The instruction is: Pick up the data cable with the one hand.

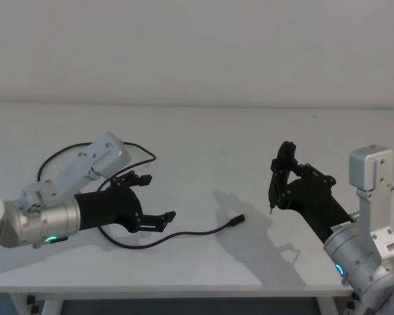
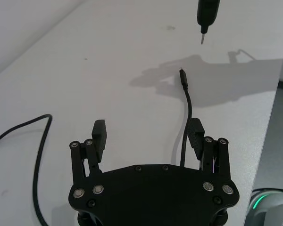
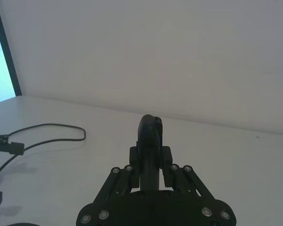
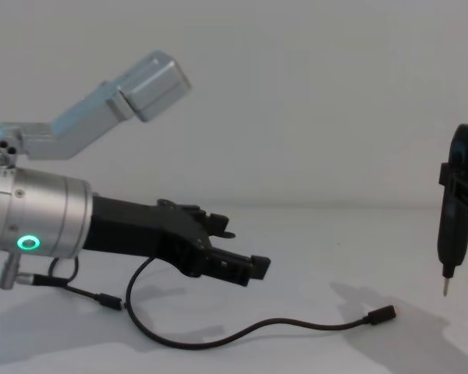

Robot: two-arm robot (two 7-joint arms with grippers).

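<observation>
My left pincer [image 1: 159,197], spread, hovers at nine o'clock above the cable [image 1: 184,235]; closing this high would grab air. My right pincer [image 1: 290,172], at three o'clock, clamps a tool [image 1: 272,193].

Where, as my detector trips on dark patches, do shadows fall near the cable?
Head view: the slim black pointed tool in the right gripper casts a grey shadow on the white table, reaching the long thin black data cable at its plug. Left wrist view: it surrounds the plug. Chest view: paler shadow beneath the open left gripper.
</observation>
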